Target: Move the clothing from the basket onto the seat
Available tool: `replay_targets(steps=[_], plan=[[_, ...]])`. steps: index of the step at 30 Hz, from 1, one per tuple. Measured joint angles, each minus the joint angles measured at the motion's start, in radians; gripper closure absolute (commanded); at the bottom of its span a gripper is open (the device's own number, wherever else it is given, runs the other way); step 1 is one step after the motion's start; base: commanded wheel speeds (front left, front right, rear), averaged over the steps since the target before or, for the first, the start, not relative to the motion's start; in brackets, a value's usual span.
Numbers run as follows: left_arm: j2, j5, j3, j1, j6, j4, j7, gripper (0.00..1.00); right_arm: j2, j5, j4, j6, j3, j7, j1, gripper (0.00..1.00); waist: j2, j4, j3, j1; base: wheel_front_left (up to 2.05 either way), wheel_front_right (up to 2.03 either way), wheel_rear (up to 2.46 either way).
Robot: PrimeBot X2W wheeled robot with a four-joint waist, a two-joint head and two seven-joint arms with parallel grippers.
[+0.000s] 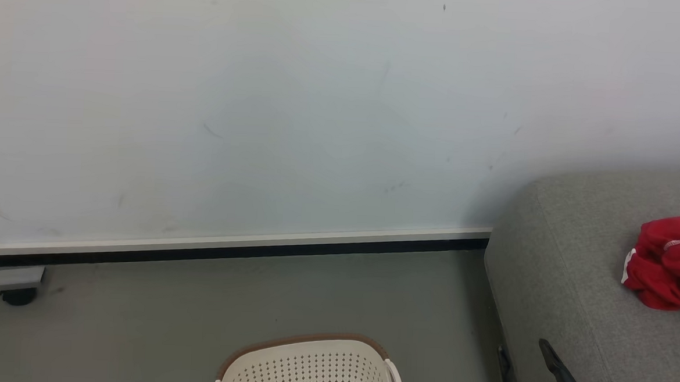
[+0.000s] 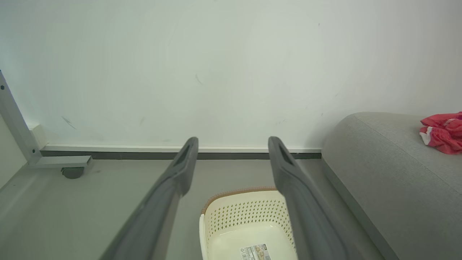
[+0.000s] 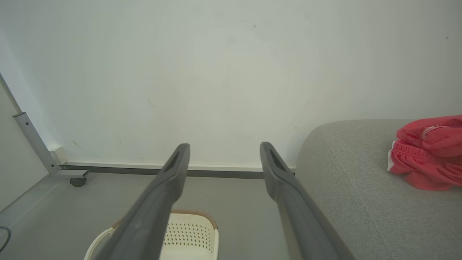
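The red clothing (image 1: 671, 263) lies bunched on the grey seat (image 1: 568, 273) at the right; the clothing (image 2: 442, 133) (image 3: 429, 159) and the seat (image 2: 389, 173) (image 3: 361, 187) also appear in both wrist views. The cream basket (image 1: 307, 367) stands on the floor left of the seat. Its inside (image 2: 249, 213) shows a paper label (image 2: 254, 252) and no fabric. My left gripper (image 2: 232, 144) is open and empty, pointing level at the wall. My right gripper (image 3: 223, 151) is open and empty, above the floor between the basket (image 3: 191, 231) and the seat. One of its fingers (image 1: 560, 368) shows at the seat's front.
A white wall with a pale baseboard (image 1: 226, 244) runs behind everything. A grey metal frame foot with a black caster (image 1: 17, 295) (image 2: 72, 171) (image 3: 77, 181) stands at the left by the wall. Grey floor (image 1: 194, 311) surrounds the basket.
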Motion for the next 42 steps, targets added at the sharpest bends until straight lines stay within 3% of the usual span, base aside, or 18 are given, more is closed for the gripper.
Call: replay_targets(steps=[8, 9, 13, 42], plan=[[-0.007, -0.013, 0.02, 0.0, -0.001, -0.025, 0.0, 0.0, 0.001, 0.0, -0.001, 0.0, -0.004, 0.0, 0.001, 0.0, 0.0, 0.001, 0.004, 0.0, 0.0, 0.0, 0.0], [-0.007, -0.013, 0.019, 0.0, -0.001, -0.023, 0.0, 1.0, 0.002, 0.0, 0.003, 0.0, -0.004, 0.0, 0.002, 1.0, 0.0, 0.001, 0.005, 0.0, 0.0, 0.0, 0.0], [-0.012, -0.023, 0.014, 0.002, -0.002, 0.009, 0.005, 1.0, 0.005, 0.007, 0.031, 0.0, -0.001, 0.002, 0.022, 1.0, 0.0, 0.001, 0.006, 0.0, 0.0, 0.0, 0.0], [-0.013, -0.537, -0.005, -0.107, -0.019, 0.117, 0.107, 1.0, 0.026, 0.543, 0.051, 0.0, -0.14, 0.123, -0.012, 1.0, 0.0, 0.0, 0.031, 0.0001, 0.0, 0.0, 0.0]])
